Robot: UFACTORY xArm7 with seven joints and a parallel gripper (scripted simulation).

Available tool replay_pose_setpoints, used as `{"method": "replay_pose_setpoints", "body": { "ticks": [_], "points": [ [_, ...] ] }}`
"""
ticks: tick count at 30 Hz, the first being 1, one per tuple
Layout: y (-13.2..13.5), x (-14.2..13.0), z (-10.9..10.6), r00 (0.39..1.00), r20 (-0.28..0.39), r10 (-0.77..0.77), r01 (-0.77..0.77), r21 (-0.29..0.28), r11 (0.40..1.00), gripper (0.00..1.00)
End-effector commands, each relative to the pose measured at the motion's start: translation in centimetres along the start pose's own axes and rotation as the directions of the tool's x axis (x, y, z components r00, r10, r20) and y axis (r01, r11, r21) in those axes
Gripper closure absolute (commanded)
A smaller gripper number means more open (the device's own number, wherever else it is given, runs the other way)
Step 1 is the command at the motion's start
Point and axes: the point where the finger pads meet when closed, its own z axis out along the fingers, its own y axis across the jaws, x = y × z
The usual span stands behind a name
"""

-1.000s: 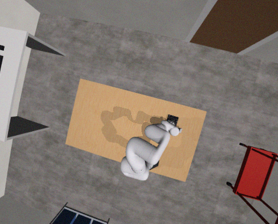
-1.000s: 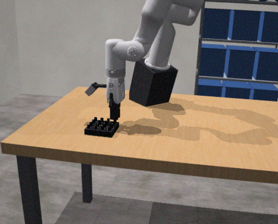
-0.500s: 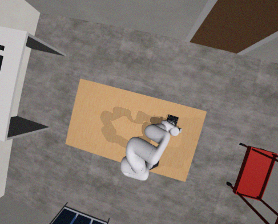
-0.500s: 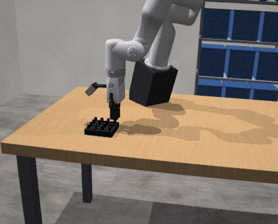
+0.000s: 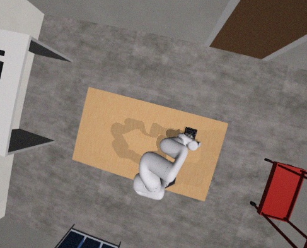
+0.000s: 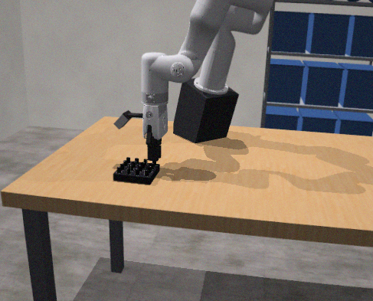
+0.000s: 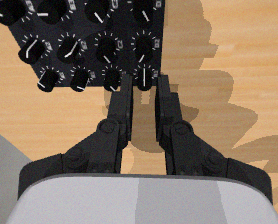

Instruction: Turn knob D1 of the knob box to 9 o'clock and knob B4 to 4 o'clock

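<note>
The black knob box (image 5: 191, 129) (image 6: 132, 178) (image 7: 125, 29) stands on the table. Its front side faces right in the wrist view, with column 1 nearest the gripper. Knob D1 (image 7: 144, 82) is at the near right corner; its white line runs up the image, away from the gripper, about 3 o'clock. My gripper (image 6: 154, 161) (image 7: 144, 89) points down at D1, its fingers partly open. D1 shows between the fingertips with a gap on each side, not pinched. Knob B4 is outside the wrist view, and its line is too small to read in the exterior view.
Knob C1 (image 7: 112, 81) stands close beside the left finger, and D2 (image 7: 144, 47) lies just beyond D1. Other knobs stand close together across the box. The wooden table (image 5: 104, 109) (image 6: 253, 205) carries the box near one edge. The arm's black base block (image 6: 207, 113) stands behind.
</note>
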Motion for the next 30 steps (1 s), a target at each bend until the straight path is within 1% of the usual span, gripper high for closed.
{"method": "replay_pose_setpoints", "body": {
  "ticks": [1, 11, 30],
  "points": [
    [-0.1, 0.1, -0.1, 1.000, -0.001, 0.001, -0.001, 0.003, 1.000, 0.81],
    [-0.1, 0.1, 0.1, 1.000, -0.001, 0.001, -0.001, 0.003, 1.000, 0.81],
    [-0.1, 0.1, 1.1, 1.000, -0.001, 0.001, -0.001, 0.003, 1.000, 0.81]
  ]
}}
